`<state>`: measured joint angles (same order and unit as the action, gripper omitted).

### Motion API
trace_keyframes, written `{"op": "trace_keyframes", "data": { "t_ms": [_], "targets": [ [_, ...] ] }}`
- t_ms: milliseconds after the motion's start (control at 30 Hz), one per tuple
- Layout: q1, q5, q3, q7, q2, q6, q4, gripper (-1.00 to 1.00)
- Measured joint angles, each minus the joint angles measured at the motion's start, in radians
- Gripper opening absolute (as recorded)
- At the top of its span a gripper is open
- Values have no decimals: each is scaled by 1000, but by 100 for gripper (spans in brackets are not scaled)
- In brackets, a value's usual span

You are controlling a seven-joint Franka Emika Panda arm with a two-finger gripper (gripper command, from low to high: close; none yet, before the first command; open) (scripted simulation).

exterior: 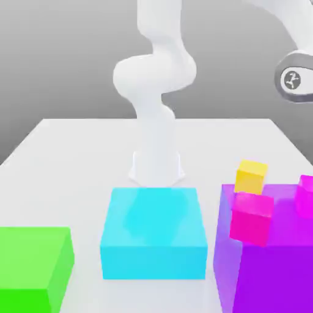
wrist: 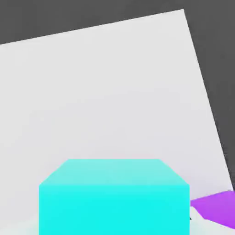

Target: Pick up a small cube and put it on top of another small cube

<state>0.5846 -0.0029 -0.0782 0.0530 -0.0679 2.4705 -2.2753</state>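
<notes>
Guessing the small yellow cube (exterior: 251, 176) is light, rigid, slick-sided: pinch opposite flat faces. Can't tell the gripper's state.

**Smooth, flat-coloured surfaces throughout**

Matt white on the table (exterior: 73, 153). Soft satin sheen on the white arm (exterior: 156, 79), perhaps plastic. Evenly smooth, unpatterned faces on cyan block (exterior: 153, 235), green block (exterior: 30, 263), purple block (exterior: 275, 269), yellow cube (exterior: 251, 176) and magenta cube (exterior: 252, 218).
</notes>
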Motion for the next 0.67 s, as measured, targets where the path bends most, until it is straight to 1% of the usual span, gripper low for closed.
{"op": "trace_keyframes", "data": {
  "t_ms": [167, 267, 400, 467, 533, 567, 667],
  "targets": [
    [-75, -20, 33, -188, -4, -171, 182, -100],
    [-150, -15, 69, -325, 30, -291, 235, -100],
    [-263, -5, 122, -509, 109, -453, 244, -100],
    [-275, 0, 120, -541, 119, -441, 200, -100],
    [-273, 3, 121, -549, 99, -373, 146, -100],
    [-273, 4, 121, -551, 89, -344, 126, 100],
    [-274, 4, 121, -551, 89, -344, 126, 100]
  ]
}}
